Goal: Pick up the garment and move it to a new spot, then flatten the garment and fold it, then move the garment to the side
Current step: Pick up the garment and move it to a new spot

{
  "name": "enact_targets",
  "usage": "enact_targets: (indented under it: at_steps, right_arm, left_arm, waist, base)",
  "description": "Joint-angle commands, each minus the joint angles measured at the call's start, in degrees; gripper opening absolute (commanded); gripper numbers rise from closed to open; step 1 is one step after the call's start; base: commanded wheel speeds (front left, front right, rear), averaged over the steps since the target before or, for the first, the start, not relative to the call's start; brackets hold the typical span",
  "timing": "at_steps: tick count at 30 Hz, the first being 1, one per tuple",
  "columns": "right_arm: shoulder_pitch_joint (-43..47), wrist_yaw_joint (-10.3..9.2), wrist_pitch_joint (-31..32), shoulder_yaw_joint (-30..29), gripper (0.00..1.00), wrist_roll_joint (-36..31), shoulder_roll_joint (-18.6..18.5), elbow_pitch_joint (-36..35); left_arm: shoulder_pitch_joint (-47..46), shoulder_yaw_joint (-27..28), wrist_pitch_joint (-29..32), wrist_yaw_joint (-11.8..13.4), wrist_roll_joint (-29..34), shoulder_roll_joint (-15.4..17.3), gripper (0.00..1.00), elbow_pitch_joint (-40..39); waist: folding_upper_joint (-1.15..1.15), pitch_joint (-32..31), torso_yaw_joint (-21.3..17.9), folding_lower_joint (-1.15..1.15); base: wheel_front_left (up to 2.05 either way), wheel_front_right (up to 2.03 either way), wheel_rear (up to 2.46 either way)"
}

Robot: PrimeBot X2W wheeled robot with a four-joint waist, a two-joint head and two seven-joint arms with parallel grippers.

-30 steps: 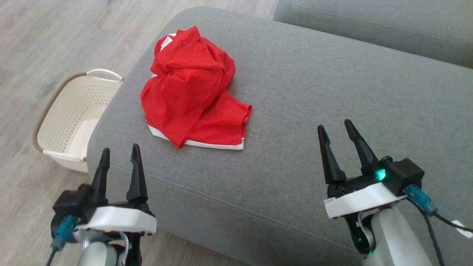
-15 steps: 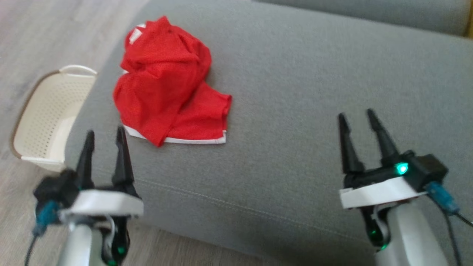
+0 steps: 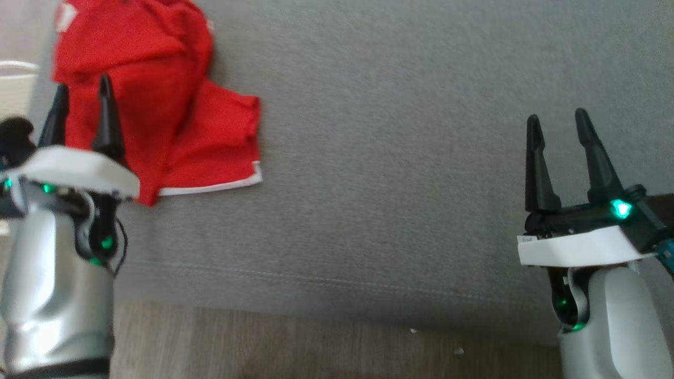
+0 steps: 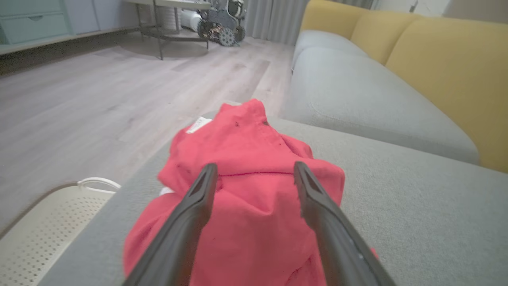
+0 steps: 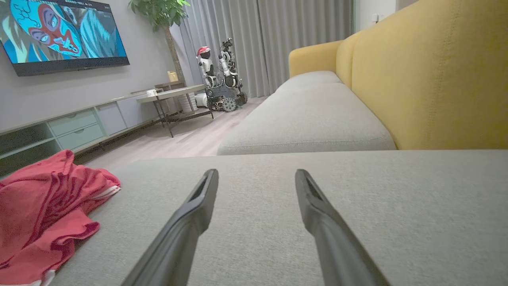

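Note:
The garment (image 3: 158, 105) is a crumpled red piece with white hem trim, heaped at the upper left of the grey cushion (image 3: 400, 158). In the left wrist view the garment (image 4: 246, 186) rises just ahead of the fingers, and in the right wrist view the garment (image 5: 43, 210) lies at the far left. My left gripper (image 3: 83, 87) is open, its fingertips over the near left part of the heap, nothing between them. My right gripper (image 3: 557, 117) is open above bare cushion, far to the right of the garment.
A cream perforated basket (image 4: 43, 222) stands on the wooden floor just off the cushion's left edge. A second grey seat cushion (image 5: 309, 115) and yellow backrest (image 5: 436, 75) lie beyond. The cushion's front edge (image 3: 326, 310) drops to the floor.
The head view has swung down and to the right, so everything has shifted up and left in it. My left gripper has moved forward and its tips now overlap the garment. Both stay open.

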Motion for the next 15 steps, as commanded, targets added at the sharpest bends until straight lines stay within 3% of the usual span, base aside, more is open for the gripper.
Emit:
enact_targets:
  at_steps: [1,5,14,15]
  right_arm:
    - [-1.54,0.42,0.15,1.25,1.00,-0.68,0.11,-2.68]
    - [-2.17,0.42,0.03,1.35,1.00,-1.07,0.11,-3.47]
    - [-3.40,0.42,-0.54,1.45,1.00,-0.60,0.11,-3.58]
    - [-3.48,0.42,-0.62,1.43,1.00,-0.53,0.11,-3.45]
  left_arm:
    - [-3.82,1.90,1.53,-0.48,-0.85,3.05,1.00,0.67]
    - [-8.42,1.55,2.67,-0.68,-0.52,5.05,1.00,4.51]
    - [-15.01,0.88,3.59,1.87,1.83,8.39,1.00,14.72]
    - [-15.39,0.84,3.51,2.02,1.86,8.48,0.16,15.73]
  waist:
    - [0.00,3.84,-3.49,-0.01]
    - [0.00,5.71,-4.91,-0.01]
    - [0.00,7.57,-6.85,-0.01]
    - [0.00,7.56,-6.96,-0.01]
  base:
    - [0.00,0.00,0.00]
    - [0.00,0.00,0.00]
    - [0.00,0.00,0.00]
    - [0.00,0.00,0.00]
